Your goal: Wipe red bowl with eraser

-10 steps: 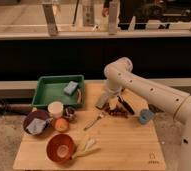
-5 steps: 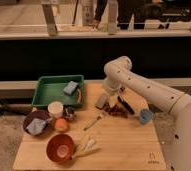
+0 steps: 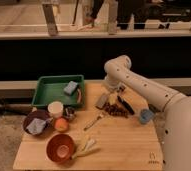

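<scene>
The eraser point(image 3: 102, 100) is judged light and fairly stiff, unlikely to slip, and best taken across its two long narrow edges. It is seen as a small flat grey block with a darker face, lying on the desk point(image 3: 124, 145) just right of the green tray point(image 3: 51, 92). The hand point(image 3: 110, 95) is held wide open just above it, with nothing gripped. The red bowl point(image 3: 60, 147) is set well apart, at the front left.

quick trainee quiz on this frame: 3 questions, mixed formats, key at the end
1. True or false: the red bowl sits inside the green tray.
2. The gripper, fingers open, is closest to: A) eraser B) white cup C) fork
3. Fill in: the sponge lies in the ___.
Key: 1 false; 2 A; 3 green tray
</scene>
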Controlling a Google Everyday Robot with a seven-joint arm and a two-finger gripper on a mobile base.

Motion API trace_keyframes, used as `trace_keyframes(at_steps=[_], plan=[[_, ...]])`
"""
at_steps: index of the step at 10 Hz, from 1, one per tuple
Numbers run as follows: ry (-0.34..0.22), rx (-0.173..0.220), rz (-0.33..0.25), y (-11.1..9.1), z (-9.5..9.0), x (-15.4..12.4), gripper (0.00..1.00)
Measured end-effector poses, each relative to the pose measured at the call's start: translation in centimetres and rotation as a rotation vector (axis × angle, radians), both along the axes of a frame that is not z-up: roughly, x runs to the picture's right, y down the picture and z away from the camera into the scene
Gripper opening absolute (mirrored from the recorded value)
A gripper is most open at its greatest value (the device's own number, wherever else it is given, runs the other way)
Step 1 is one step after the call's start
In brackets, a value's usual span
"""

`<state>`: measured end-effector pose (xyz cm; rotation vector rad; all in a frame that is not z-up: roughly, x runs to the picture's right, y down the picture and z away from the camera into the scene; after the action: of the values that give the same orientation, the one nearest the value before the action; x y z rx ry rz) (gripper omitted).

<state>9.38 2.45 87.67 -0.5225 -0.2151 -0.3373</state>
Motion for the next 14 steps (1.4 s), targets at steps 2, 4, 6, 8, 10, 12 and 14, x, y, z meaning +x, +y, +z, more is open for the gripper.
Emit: trace_keyframes(at_steps=[2,4,6,8,10,12,14], plan=[[0.0,-0.001,0.001,0.1,0.9,-0.2,0.8],[-0.005,-0.004,-0.001,0.2,1.7,-0.5,0.8],[-0.005,-0.011,0.001,0.7,2.3,-0.3,0.8],[-0.009,-0.017,0.003,1.0,2.9,-0.7,0.8],[-0.004,-0.021,0.006,1.2,3.5,-0.3,0.8],[-0.005,-0.028,0.009,1.4,3.9,-0.3,0.8],[-0.006,-0.033,0.01,1.7,4.1,-0.3,0.8]])
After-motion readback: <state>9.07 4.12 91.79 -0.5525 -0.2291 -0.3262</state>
